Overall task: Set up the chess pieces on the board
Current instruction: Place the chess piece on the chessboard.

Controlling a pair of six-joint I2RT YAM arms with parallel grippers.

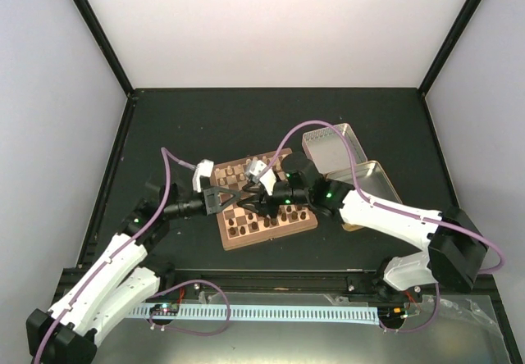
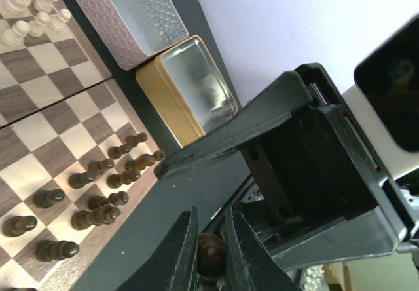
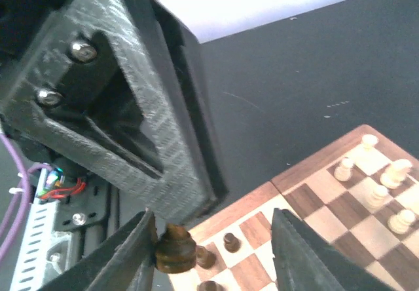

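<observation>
Dark tabletop (image 1: 205,126) lies open behind and left of the board (image 1: 246,239), while two tin halves (image 2: 196,88) crowd its right edge. Above the board, the left gripper (image 2: 211,222) pinches one dark chessman (image 2: 211,258). The right gripper (image 3: 215,229) is spread wide beside it. Roughly twelve dark chessmen (image 2: 91,217) stand in place, and at least ten cream chessmen (image 2: 19,32).

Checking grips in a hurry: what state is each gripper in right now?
Left gripper: shut on a dark chess piece.
Right gripper: open, gripping nothing.
</observation>
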